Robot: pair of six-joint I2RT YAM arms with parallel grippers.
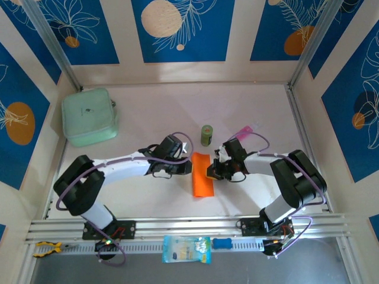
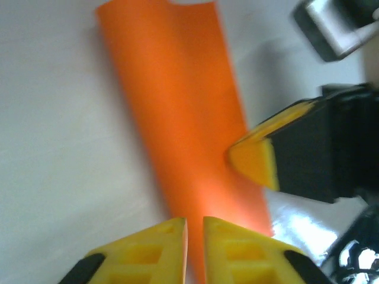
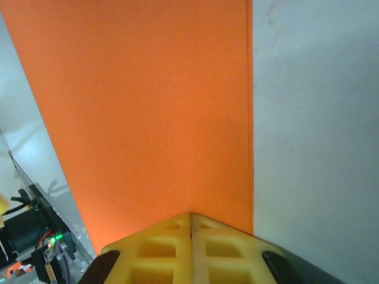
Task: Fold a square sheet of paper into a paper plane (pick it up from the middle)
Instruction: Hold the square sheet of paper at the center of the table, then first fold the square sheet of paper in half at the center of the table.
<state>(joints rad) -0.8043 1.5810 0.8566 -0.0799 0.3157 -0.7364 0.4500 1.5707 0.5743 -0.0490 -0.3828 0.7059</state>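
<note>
The square sheet of paper [image 1: 202, 174] is bright orange and lies folded into a long narrow strip on the white table between my two arms. My left gripper [image 1: 189, 166] is at the strip's left edge. In the left wrist view its yellow fingers [image 2: 195, 228] are closed to a thin slit, and the orange paper [image 2: 183, 106] runs into that slit. My right gripper [image 1: 211, 171] is at the strip's right edge. Its fingers [image 3: 190, 219] are pressed fully together, tip resting on the paper [image 3: 148, 106]. The right fingertip [image 2: 254, 160] touches the paper's right border.
A mint-green pouch [image 1: 90, 116] sits at the back left. A small green can [image 1: 206, 135] stands just behind the paper, and a pink packet [image 1: 244, 130] lies behind the right gripper. A blue-and-white packet [image 1: 186, 249] rests on the front rail.
</note>
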